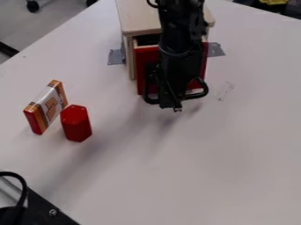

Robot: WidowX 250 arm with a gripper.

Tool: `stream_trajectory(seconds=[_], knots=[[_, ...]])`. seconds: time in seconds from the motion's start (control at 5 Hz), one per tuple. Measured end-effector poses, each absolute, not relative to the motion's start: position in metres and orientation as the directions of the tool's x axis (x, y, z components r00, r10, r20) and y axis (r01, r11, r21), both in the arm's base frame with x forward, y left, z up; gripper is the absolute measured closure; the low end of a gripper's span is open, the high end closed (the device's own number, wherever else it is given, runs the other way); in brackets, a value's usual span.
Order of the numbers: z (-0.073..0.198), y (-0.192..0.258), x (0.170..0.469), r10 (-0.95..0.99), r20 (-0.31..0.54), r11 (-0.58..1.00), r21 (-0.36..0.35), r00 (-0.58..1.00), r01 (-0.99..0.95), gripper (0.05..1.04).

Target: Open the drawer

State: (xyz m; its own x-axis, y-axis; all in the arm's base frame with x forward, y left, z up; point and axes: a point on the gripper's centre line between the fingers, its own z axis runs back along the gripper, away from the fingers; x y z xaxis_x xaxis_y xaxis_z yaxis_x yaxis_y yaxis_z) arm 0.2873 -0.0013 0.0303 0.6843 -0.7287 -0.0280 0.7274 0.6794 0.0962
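Drawer (145,57) red; block (76,124) red; box (50,105) orange-white-red.

Bright diffuse light on pale tabletop (235,154), soft-edged shadows spreading down-left below black arm (176,44), weak highlights along its casing, drawer (147,59) interior in deep shade.

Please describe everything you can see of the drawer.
The drawer has a flat, glossy-looking red front and a pale edge, apparently wood, at its upper left. It sits upright in the light wooden cabinet, seemingly partly open: a dark gap shows behind the front's top. Black curved bars, probably its handle, stand out low on either side of the gripper, which covers the middle of the front. Whether the gripper touches it, I cannot tell.
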Motion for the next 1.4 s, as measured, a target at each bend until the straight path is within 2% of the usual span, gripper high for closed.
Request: stream_trajectory(seconds=[0.8, 1.2, 1.4], knots=[[0.04, -0.037, 0.258, -0.788, 0.005, 0.615, 0.017, 0.615, 0.788, 0.98], [0.049, -0.047, 0.246, -0.8, 0.026, 0.599, 0.011, 0.599, 0.8, 0.951], [0.051, -0.05, 0.248, -0.823, 0.016, 0.568, 0.028, 0.568, 0.822, 0.752]])
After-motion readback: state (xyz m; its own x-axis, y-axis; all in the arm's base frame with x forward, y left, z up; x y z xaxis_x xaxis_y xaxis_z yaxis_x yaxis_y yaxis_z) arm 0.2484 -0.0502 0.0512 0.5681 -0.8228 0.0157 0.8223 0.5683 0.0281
